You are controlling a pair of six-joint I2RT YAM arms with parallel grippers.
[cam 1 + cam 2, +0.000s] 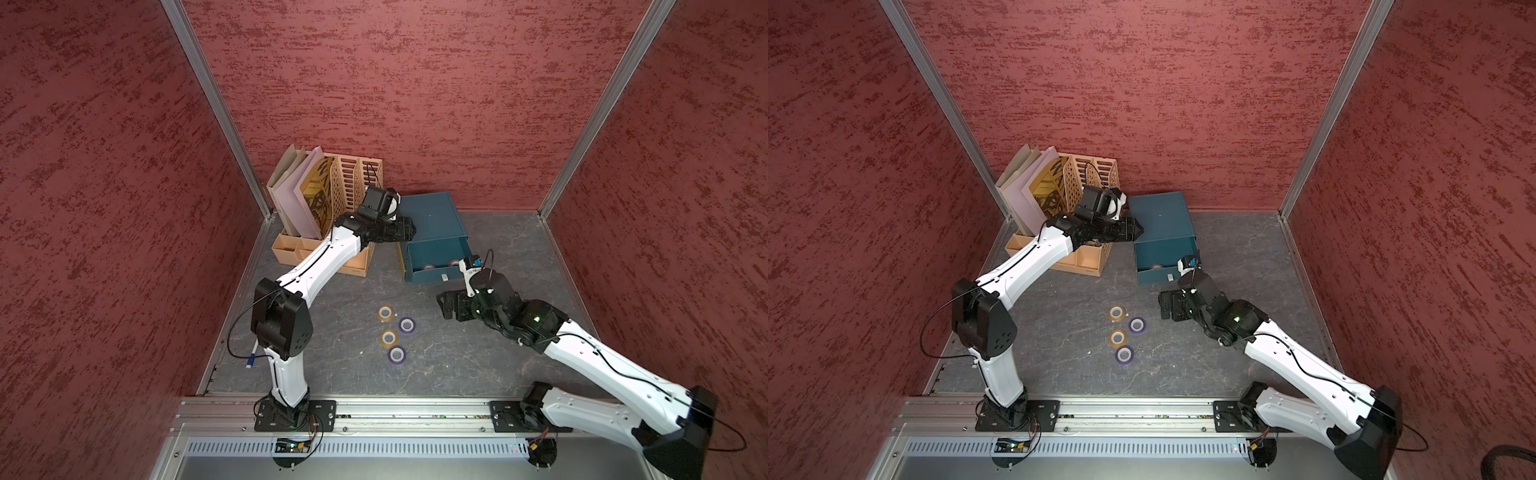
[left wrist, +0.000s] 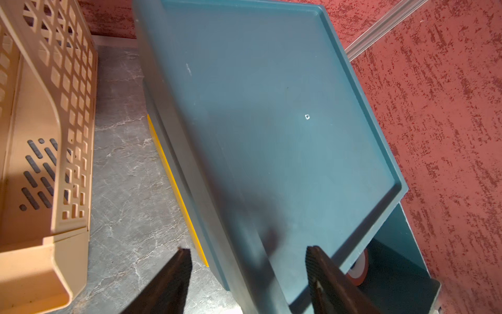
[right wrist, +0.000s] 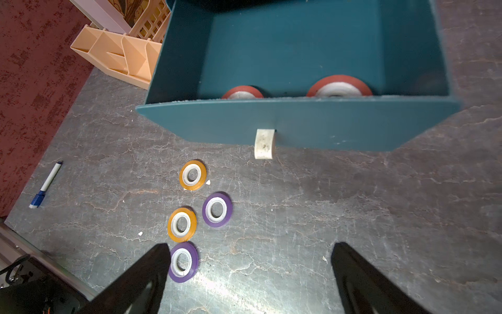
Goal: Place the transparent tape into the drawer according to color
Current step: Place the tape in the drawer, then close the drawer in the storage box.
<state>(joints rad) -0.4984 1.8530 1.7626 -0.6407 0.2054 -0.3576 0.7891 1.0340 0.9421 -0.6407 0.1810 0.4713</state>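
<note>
Right wrist view, red rolls (image 3: 339,87) half hidden behind drawer front (image 3: 326,122), right gripper (image 3: 250,244) spread, left gripper (image 2: 248,248) spread

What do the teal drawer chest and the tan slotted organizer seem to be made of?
The teal drawer chest looks like matte moulded plastic: a raised rim round its top, faint scuffs. The tan organizer looks like smooth plastic with a soft sheen: walls pierced by regular cut-outs. The chest could be painted metal.

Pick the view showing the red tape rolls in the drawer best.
Right wrist: both red tape rolls show large behind the drawer front. Top views show tiny glimpses; left wrist catches one edge.
</note>
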